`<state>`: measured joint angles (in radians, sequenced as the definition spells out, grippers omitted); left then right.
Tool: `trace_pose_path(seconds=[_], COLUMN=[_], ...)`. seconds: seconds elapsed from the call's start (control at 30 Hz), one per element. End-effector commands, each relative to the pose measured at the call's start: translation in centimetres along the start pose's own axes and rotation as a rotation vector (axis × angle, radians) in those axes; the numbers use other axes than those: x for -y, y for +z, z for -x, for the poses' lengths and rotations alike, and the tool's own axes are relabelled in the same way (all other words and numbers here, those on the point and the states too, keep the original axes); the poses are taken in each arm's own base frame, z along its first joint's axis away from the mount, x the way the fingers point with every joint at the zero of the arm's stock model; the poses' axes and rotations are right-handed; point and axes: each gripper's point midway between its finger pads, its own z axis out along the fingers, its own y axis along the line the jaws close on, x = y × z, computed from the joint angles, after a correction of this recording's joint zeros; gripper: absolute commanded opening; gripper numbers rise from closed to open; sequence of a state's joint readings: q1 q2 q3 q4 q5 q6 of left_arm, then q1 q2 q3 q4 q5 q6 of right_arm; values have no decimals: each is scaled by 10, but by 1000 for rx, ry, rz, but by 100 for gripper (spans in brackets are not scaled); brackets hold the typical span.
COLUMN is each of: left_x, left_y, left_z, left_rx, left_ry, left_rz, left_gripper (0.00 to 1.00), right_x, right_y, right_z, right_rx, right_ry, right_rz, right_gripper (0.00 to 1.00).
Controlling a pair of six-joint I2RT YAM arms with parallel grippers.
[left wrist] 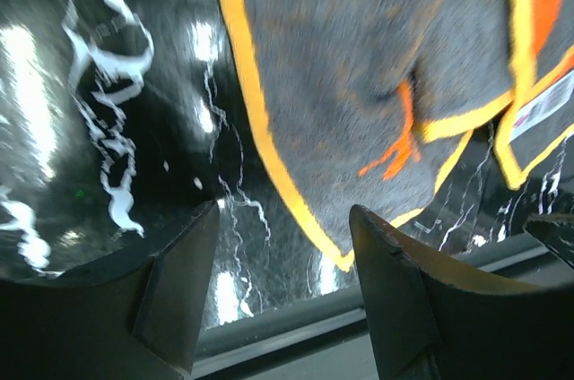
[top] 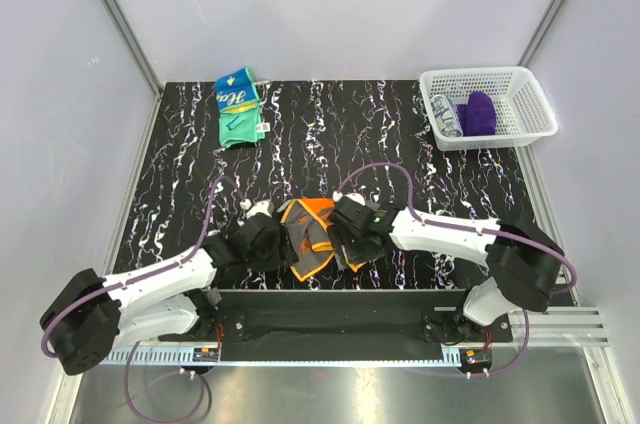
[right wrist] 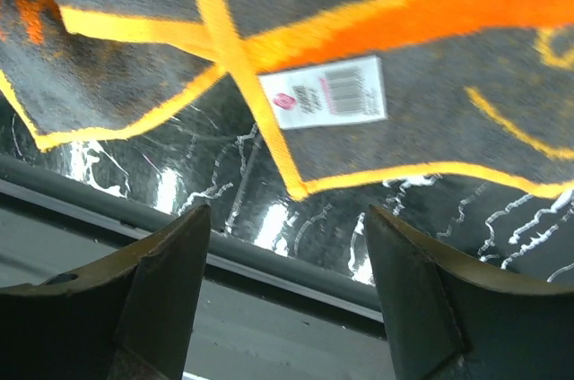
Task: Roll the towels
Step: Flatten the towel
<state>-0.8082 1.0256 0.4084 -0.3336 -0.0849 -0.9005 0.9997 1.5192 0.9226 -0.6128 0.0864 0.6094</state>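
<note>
Towel (top: pixel 312 236), grey trimmed orange, lies perhaps folded between left gripper (left wrist: pixel 285 220) and right gripper (right wrist: pixel 287 219), both unclenched.

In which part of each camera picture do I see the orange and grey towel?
Top external: the orange towel lies at bottom centre, near the table's front edge.
Left wrist: the orange towel fills the upper right.
Right wrist: the orange towel spans the top, with a white label on it.
Shared landmark: the black marbled table under it.

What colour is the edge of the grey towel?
Yellow-orange edge, clearest in the left wrist view.
</note>
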Motion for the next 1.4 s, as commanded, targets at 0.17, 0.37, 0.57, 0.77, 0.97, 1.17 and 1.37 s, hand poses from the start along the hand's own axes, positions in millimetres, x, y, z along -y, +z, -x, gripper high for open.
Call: trace_pose_path(seconds=[0.17,0.37,0.57,0.77,0.97,1.17,1.37], left_x=[33,34,24,25,28,30,40], left_y=[14,17,21,22,8,-38,-106], left_z=[-16,-24,-27,-25,-10,29,81], left_rx=[-22,-29,-23,-10,25,156,320], left_ry=[-32,-19,-25,-12,30,90,193], left_rz=[-77,-64,-39,-38,-15,16,28], left_gripper=[64,64,58,0,0,0,0], right_x=[4,13,16,14,14,10,15], right_y=[19,38,48,42,11,-54,-142], right_z=[2,-6,-13,-9,18,58,93], right_rx=[6,-14,-25,-3,95,263,443], right_ry=[-63,-80,-88,-88,-78,-50,-14], right_rz=[-126,-195,-217,-221,-246,-228,-207], right_gripper=[70,56,31,0,0,0,0])
